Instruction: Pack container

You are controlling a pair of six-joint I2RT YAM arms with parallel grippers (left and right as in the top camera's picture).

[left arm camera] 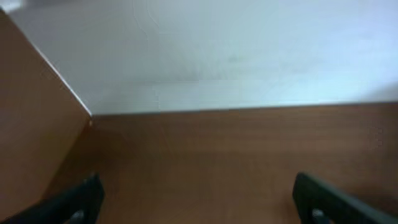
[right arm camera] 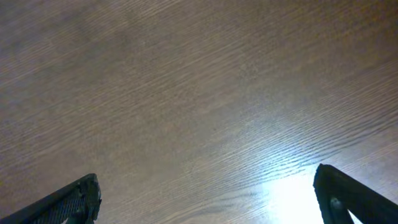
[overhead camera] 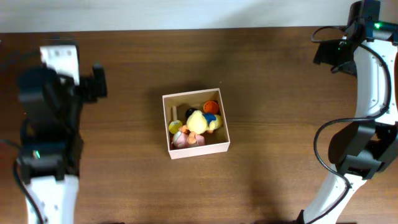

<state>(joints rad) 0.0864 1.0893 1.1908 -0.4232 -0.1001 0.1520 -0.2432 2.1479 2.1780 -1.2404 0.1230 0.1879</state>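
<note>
The container (overhead camera: 166,124), a square shallow cardboard box with white walls and a tan inside, sits at the table's middle. It holds several small toys: a yellow plush (overhead camera: 198,122), an orange piece (overhead camera: 211,107) and a pink one (overhead camera: 180,139). My left gripper (overhead camera: 98,82) is far left of the box, open and empty; its wrist view shows both fingers (left arm camera: 198,199) wide apart over bare wood. My right gripper (overhead camera: 326,55) is at the far right back, open and empty, its fingers (right arm camera: 206,186) spread over bare wood. The box is out of view in both wrist views.
The brown wooden table (overhead camera: 280,106) runs to a pale wall (left arm camera: 236,56) along the back edge. The left arm's base (overhead camera: 46,155) stands at the left and the right arm's base (overhead camera: 360,149) at the right.
</note>
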